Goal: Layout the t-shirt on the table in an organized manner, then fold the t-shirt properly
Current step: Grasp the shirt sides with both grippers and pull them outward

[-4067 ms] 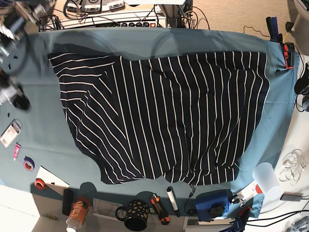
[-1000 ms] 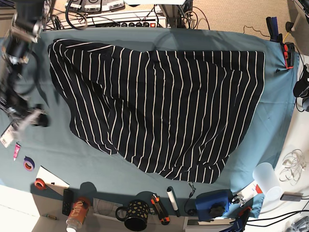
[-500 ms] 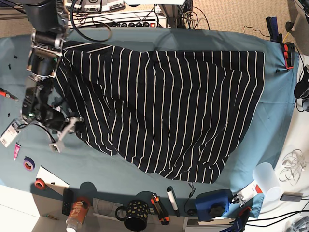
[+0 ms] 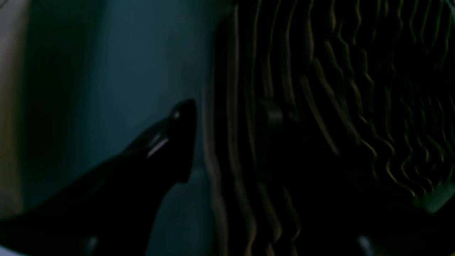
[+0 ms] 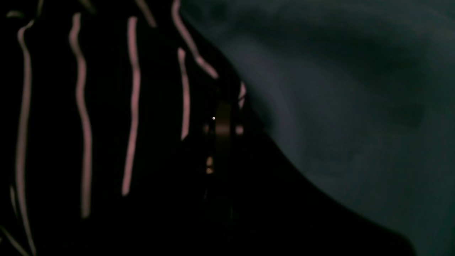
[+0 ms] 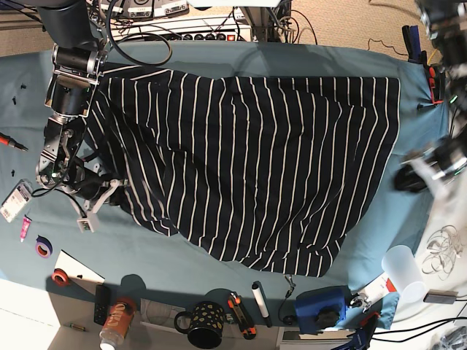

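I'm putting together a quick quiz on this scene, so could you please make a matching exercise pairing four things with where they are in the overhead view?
Things:
1. t-shirt
2. right hand
3. left hand
4. mug

Places:
A. right side, beside the shirt's edge
B. bottom edge, off the cloth
C. spread across the middle
D. left side, at the shirt's edge

Pairs: 1-C, 2-D, 3-A, 4-B

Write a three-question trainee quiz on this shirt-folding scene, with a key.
1. True or false: the t-shirt lies fully flat and square on the table.
2. Which gripper meets the shirt's edge: A) right gripper B) left gripper?
3. Fill in: the left gripper's jaws are ____.

Key: 1 false, its near edge runs slanted and rumpled. 2 A. 3 open, beside the shirt, holding nothing.
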